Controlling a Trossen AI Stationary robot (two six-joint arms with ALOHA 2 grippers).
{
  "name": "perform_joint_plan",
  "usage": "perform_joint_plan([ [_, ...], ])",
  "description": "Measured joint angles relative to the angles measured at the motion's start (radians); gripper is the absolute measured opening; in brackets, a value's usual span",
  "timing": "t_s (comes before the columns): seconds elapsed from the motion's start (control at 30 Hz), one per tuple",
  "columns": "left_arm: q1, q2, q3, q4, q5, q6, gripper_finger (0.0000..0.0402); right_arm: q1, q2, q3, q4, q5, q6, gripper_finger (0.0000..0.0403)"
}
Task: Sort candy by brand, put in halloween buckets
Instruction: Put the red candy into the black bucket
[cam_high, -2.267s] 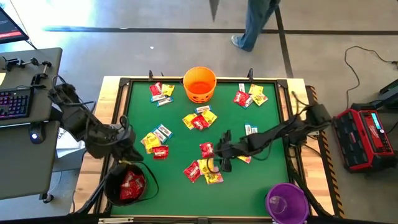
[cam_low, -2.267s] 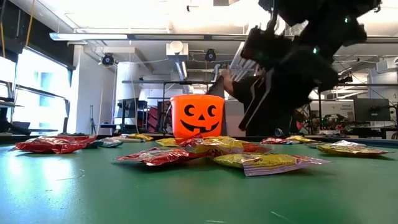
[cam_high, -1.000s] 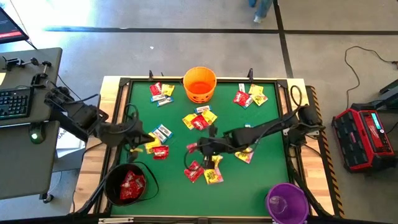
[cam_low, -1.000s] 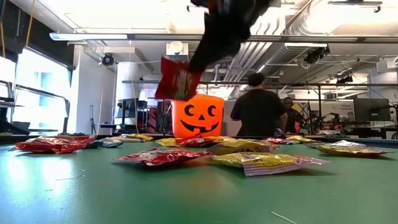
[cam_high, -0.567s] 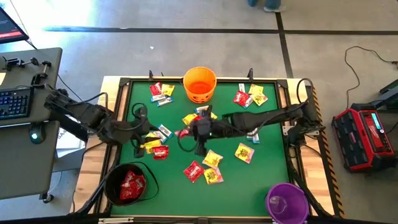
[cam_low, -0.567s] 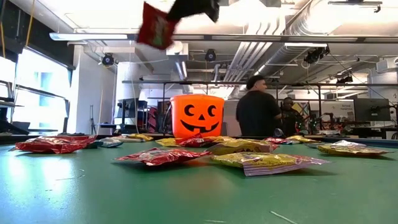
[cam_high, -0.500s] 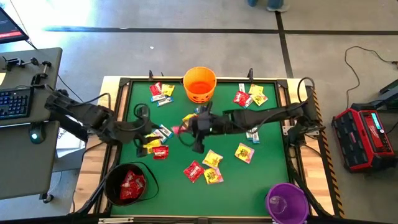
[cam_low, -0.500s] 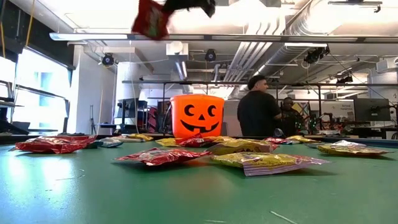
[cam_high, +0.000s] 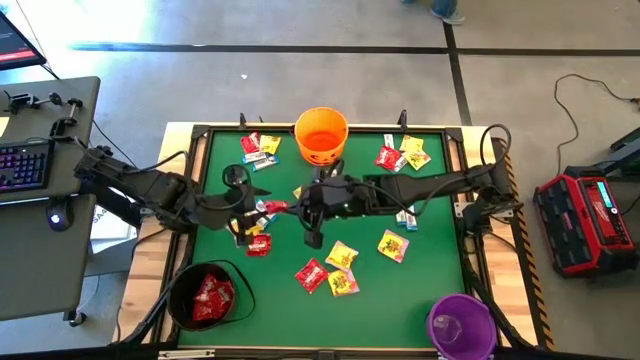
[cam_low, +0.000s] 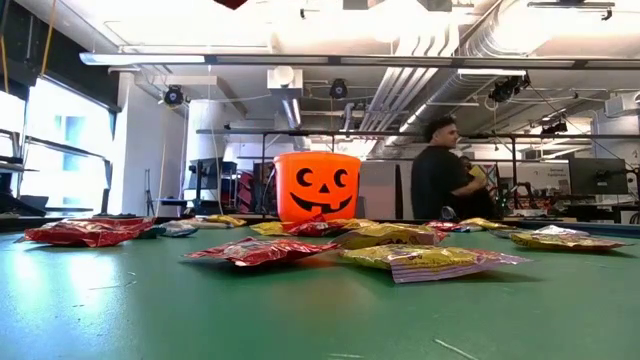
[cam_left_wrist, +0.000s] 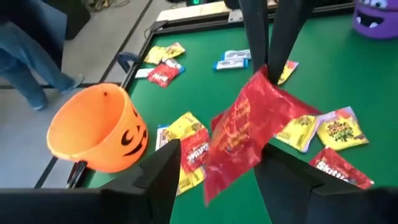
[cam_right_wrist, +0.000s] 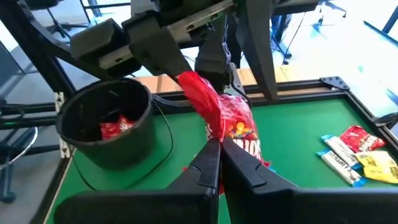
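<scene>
Green felt tabletop (cam_high: 430, 280) with a raised wooden border, littered with flat, crinkly, shiny candy packets in red, yellow and white-with-blue. Round orange plastic bucket (cam_high: 321, 135) with a jack-o'-lantern face at the far edge, black bucket (cam_high: 208, 297) with a thin wire handle at the near left corner, already holding a few red packets, and a purple bucket (cam_high: 461, 324) at the near right corner.

Mid-air handoff over the middle of the tabletop: right gripper (cam_right_wrist: 219, 144) pinched tight on one edge of a glossy red Skittles packet (cam_left_wrist: 245, 134), wrinkled and hanging at a tilt. Left gripper (cam_left_wrist: 214, 165) spread wide, one dark finger on either side of the packet's free end, not clamped on it. Both arms stretched in from opposite sides, meeting just left of centre in the high view.

Loose yellow packets (cam_high: 342, 270) lying near, below the raised packet.
</scene>
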Motion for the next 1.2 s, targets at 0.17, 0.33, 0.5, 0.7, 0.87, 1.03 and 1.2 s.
perform_joint_plan([
  [0.17,0.000,0.001,0.000,0.049,0.073,0.054,0.0151,0.007,0.000,0.000,0.016,-0.001,0.022,0.0000],
  [0.33,0.000,0.004,0.000,0.053,0.111,0.087,0.0077,0.006,0.000,0.000,0.036,-0.034,0.021,0.0001],
  [0.5,-0.001,-0.003,0.007,0.045,0.139,0.077,0.0013,0.006,0.000,0.000,0.024,-0.034,0.005,0.0035],
  [0.7,0.000,-0.022,0.047,-0.032,0.244,0.028,0.0017,-0.009,-0.001,0.000,-0.014,-0.033,0.013,0.0121],
  [0.87,-0.002,-0.032,0.112,-0.163,0.462,-0.065,0.0016,-0.024,-0.027,-0.001,-0.094,0.008,0.013,0.0176],
  [1.03,-0.038,-0.037,0.154,-0.247,0.770,-0.270,0.0015,-0.051,-0.057,-0.001,-0.197,0.023,0.009,0.0194],
  [1.2,-0.167,-0.029,0.156,-0.344,0.906,-0.541,0.0015,-0.085,-0.057,-0.002,-0.293,0.012,0.002,0.0195],
])
